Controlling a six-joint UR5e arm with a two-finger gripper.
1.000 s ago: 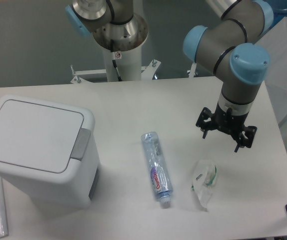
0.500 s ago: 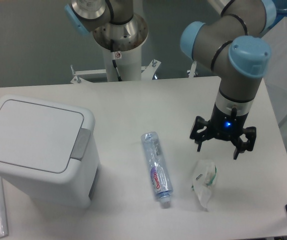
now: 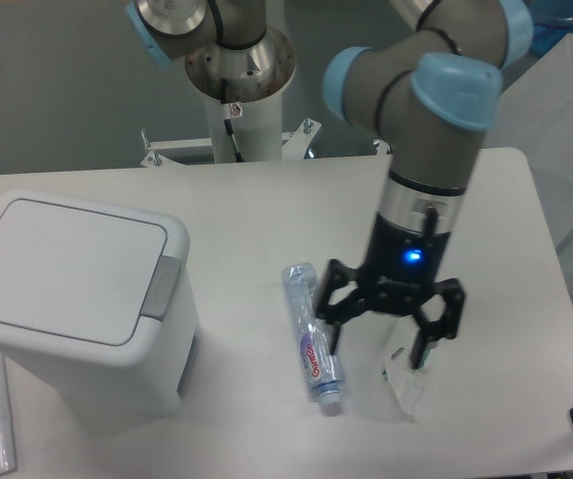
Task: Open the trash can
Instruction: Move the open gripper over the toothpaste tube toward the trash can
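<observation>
Boxy white trash can (image 3: 77,299), lid flat, grey tab.

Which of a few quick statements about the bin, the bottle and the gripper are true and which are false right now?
1. The trash can has its lid shut. True.
2. The gripper is pressing the grey push-button tab. False: it hangs well to the right, between bottle and wrapper.
3. The bottle stands upright. False: it lies flat on the table.
4. The gripper holds nothing. True: open.
5. A crumpled clear wrapper lies right of the bottle. True.
</observation>
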